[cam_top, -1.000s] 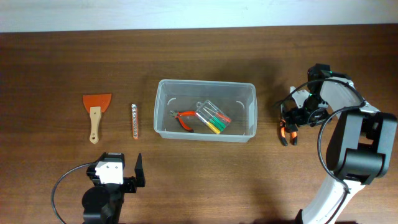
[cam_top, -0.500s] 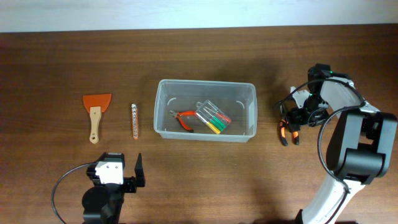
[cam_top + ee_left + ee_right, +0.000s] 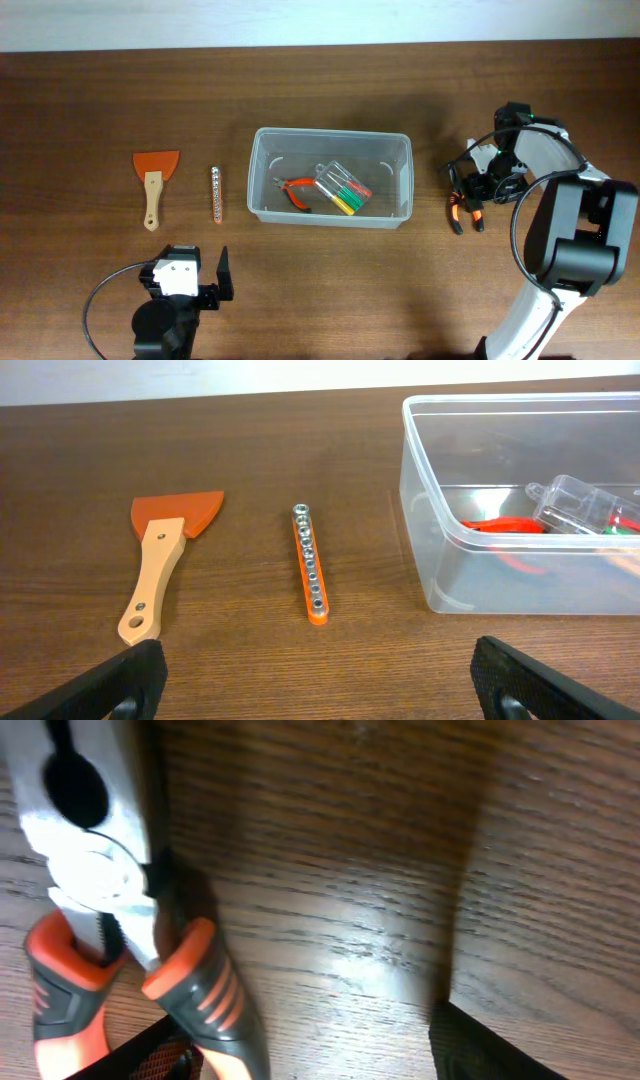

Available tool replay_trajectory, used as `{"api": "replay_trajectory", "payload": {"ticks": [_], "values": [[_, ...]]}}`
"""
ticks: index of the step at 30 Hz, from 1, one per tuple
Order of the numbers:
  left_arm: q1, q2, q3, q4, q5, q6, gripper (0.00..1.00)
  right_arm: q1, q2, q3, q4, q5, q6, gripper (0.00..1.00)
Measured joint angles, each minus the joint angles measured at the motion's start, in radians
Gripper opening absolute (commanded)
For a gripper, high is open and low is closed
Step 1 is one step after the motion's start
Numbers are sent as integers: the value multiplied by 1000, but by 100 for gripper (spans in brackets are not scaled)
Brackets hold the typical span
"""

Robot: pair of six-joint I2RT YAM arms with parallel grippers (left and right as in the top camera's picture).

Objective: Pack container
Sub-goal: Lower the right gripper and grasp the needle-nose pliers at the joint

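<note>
Dark wood desk fills every view, with a pale strip along the top edge of the overhead picture.

My right jaws stand spread wide, low over the desk at the right of the overhead view, and they pinch nothing. In the wrist view their tips sit in the two lower corners. The pliers [image 3: 110,890], with a steel head and orange-and-grey handles, lie in the left half of that view. Their handles are close to the left tip rather than centred in the gap.

I judge that I am lining up to grasp the pliers. The next move calls for a small shift toward them so both handles fall between the tips, then a firm close and a lift.

Further left, in the middle of the overhead view and apart from the pliers, stands the container [image 3: 330,132]. It already holds orange-handled cutters [image 3: 293,190] and a clear screwdriver case [image 3: 343,188]. The carry must clear its near rim.

My left jaws, at the lower left, are also spread and empty. They face the orange-bladed scraper [image 3: 160,545] and the orange bit holder [image 3: 310,565], both on the desk left of the container.
</note>
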Motion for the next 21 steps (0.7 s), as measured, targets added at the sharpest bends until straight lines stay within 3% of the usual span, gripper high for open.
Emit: {"api": "replay_trajectory", "payload": {"ticks": [15, 21], "values": [[0, 0, 0, 0, 0, 0, 99, 100, 0, 1, 8, -2, 1, 72], [0, 0, 0, 0, 0, 0, 99, 93, 0, 1, 9, -4, 4, 54]]}}
